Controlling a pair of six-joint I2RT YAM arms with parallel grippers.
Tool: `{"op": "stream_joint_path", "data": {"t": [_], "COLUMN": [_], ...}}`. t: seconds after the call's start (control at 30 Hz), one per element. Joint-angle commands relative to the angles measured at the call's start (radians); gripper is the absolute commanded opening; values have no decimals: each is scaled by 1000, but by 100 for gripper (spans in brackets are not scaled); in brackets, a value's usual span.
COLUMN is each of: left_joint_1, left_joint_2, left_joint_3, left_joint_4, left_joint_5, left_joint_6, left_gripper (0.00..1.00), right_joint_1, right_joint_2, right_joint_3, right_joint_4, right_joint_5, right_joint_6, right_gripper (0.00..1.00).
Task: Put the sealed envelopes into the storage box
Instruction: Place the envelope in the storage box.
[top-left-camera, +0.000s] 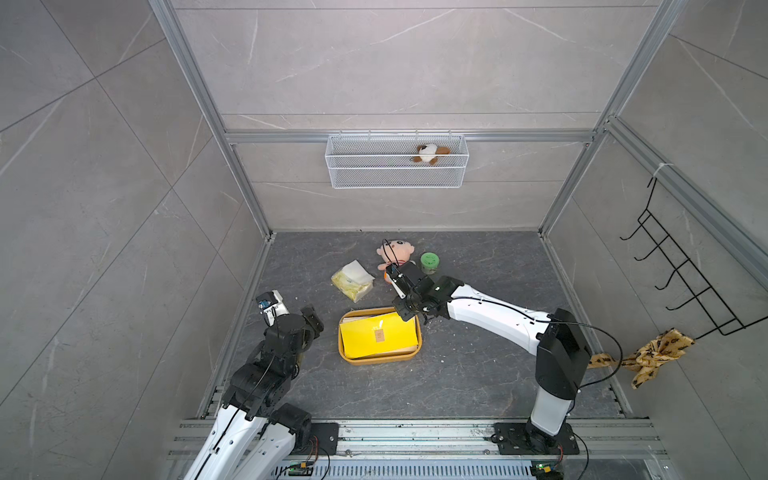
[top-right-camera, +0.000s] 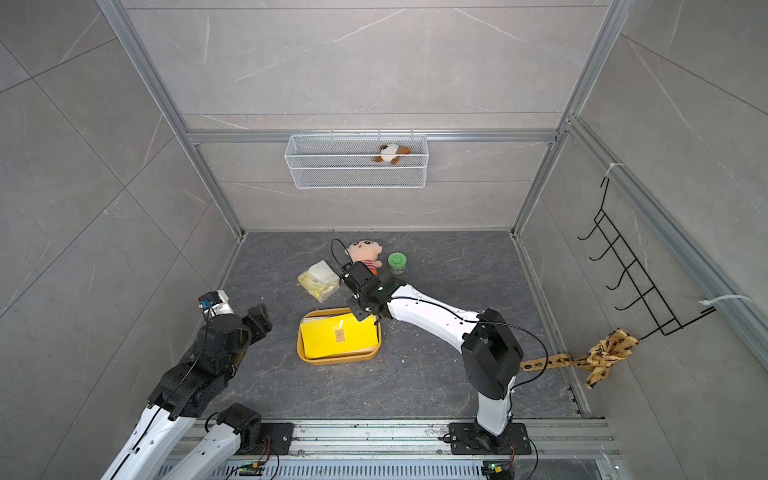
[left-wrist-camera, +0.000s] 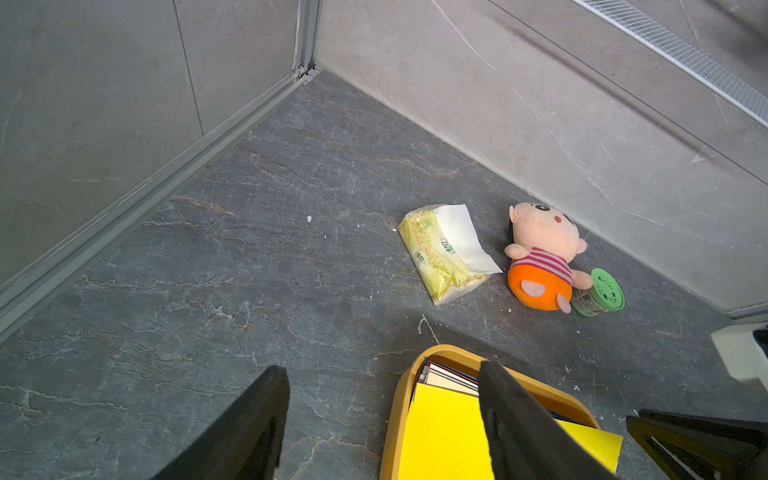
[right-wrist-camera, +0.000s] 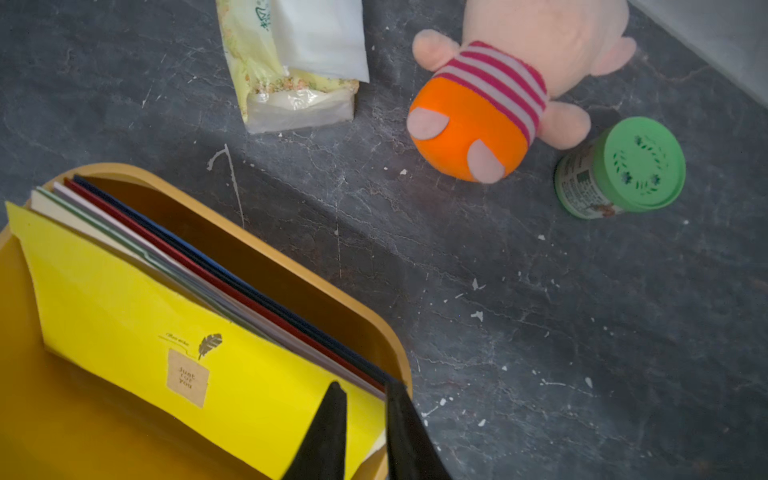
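The storage box (top-left-camera: 376, 360) sits on the dark tabletop (top-left-camera: 478, 374) a little left of centre, towards the near side. The sealed envelopes (top-left-camera: 370, 338) lie inside it as one stack. A yellow one with a small brown seal is on top, and cream, green, lilac, red and navy edges fan out along the far side in the right wrist view. The right tool (right-wrist-camera: 365, 386) is at the far right corner of the box. Its fingers are drawn close together with that corner of the stack between them, one finger on the yellow face and the other behind the navy back, so it appears to pinch the envelopes there. The left tool (left-wrist-camera: 382, 368) is left of the box and apart from it, its fingers spread wide with nothing between them. Beyond the box, towards the far wall, a crinkly yellow tissue pack (top-left-camera: 352, 280), a plush doll (top-left-camera: 395, 251) in a striped top and a green-lidded jar (top-left-camera: 429, 262) lie in a loose row, the jar just beside the doll. On the far wall hangs a white wire basket (top-left-camera: 397, 178) with a small plush toy (top-left-camera: 431, 153) in it. A black hook rack (top-left-camera: 681, 270) hangs on the right wall, with a patterned cloth (top-left-camera: 648, 353) tied at its lower end.
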Motion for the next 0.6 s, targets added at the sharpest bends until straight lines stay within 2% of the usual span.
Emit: {"op": "stream_joint_path", "data": {"t": [0.0, 0.23, 0.57], "left_joint_1": [0, 0, 0], "left_joint_2": [7, 6, 10], "left_joint_3": [-5, -7, -7], "left_joint_4": [36, 36, 36], "left_joint_5": [13, 12, 17], "left_joint_6": [17, 17, 17], "left_gripper": [77, 77, 77], "right_joint_1": [18, 25, 28], "right_joint_2": [10, 57, 57], "right_joint_3": [-5, 36, -44], "right_joint_4": [79, 36, 34], "right_joint_5": [37, 53, 34], "right_joint_6": [122, 152, 195], "right_gripper": [22, 22, 21]}}
